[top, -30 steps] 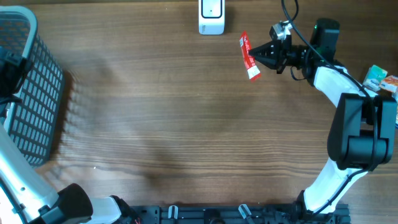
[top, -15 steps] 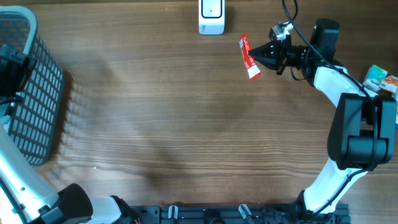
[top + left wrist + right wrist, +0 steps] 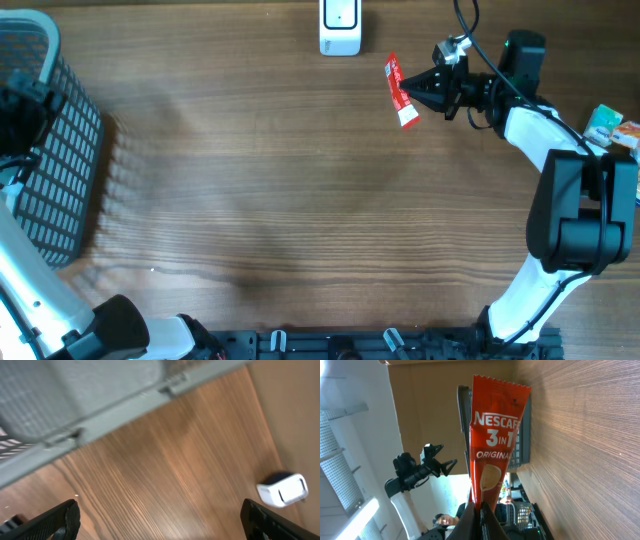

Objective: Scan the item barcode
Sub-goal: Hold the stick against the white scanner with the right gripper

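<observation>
The right claw is closed tight on a red coffee sachet in the upper right of the overhead view, just right of the white scanner. The left claw is wide open and empty, by the basket at the left edge.

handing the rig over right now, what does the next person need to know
Right gripper: shut on the sachet, holding it to the right of the scanner, apart from it.
Left gripper: open, empty, by the basket at far left.
Done: sachet picked up.
Left: show its barcode to the scanner. No barcode shows in any view, so it may need turning. Whether a scan has registered cannot be told.
</observation>
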Tool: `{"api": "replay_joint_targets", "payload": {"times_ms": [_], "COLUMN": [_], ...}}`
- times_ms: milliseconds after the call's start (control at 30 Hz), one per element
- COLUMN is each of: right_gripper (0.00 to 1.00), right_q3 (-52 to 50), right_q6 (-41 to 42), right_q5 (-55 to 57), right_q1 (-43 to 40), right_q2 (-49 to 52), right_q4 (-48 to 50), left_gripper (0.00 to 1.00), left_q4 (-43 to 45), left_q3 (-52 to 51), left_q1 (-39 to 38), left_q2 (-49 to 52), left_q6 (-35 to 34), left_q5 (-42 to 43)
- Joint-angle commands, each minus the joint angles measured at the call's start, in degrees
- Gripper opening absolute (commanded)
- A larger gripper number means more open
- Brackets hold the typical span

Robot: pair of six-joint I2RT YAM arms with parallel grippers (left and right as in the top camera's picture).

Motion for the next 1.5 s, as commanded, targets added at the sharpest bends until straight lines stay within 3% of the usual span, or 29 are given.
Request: {"api": "replay_joint_targets", "payload": {"times_ms": [0,267,567,767,900,1067,1200,1367,1467], "right_gripper": [0.04,0.04,0.04,0.04,0.05,0.05,0.05,0.05,0.05], "right_q3": [0.15,0.17,0.17,0.57,4.24,14.27,23.3,31.28,32.94], "right_q6": [0.22,5.11,27.39,23.52,13.57,-7.48,-19.47,-27.28,-31.12], "right_q5": [-3.58,-3.52,5.84,16.24,21.68,33.22,43.12,60.28,67.89], "right_q1": [0.2,2.16,3.74,6.1,9.29,11.63,12.87,15.08,17.4], "right_q2": [0.48,0.48,0.48,0.48,0.48,0.48,0.48,0.5,0.5], "right_q4": [0.87,8.04,38.53,40.85,31.23,-0.11,-16.65,-30.71,-33.35], "left_gripper": [1.0,1.0,1.0,1.0,1.0,1.0,1.0,1.0,1.0], "left_q4": [-0.31,-0.17,1.33,1.07,1.09,0.98,0.37,0.13,0.0], "left_q3": [-0.33,-0.33,-0.33,-0.33,-0.33,-0.33,-0.33,-0.33,-0.35], "left_q1": [0.2,-3.85,-6.64,-7.76,-9.81,-11.19,-11.3,-12.09,-13.07], "left_q2": [0.68,0.72,0.72,0.98,1.22,1.42,1.64,2.4,3.02], "left_q6": [3.93,3.96,3.91,3.98,5.44,5.44,5.44,5.44,5.44], "left_q5": [7.21,7.39,6.73,6.73,6.19,5.2,5.2,5.22,5.22]}}
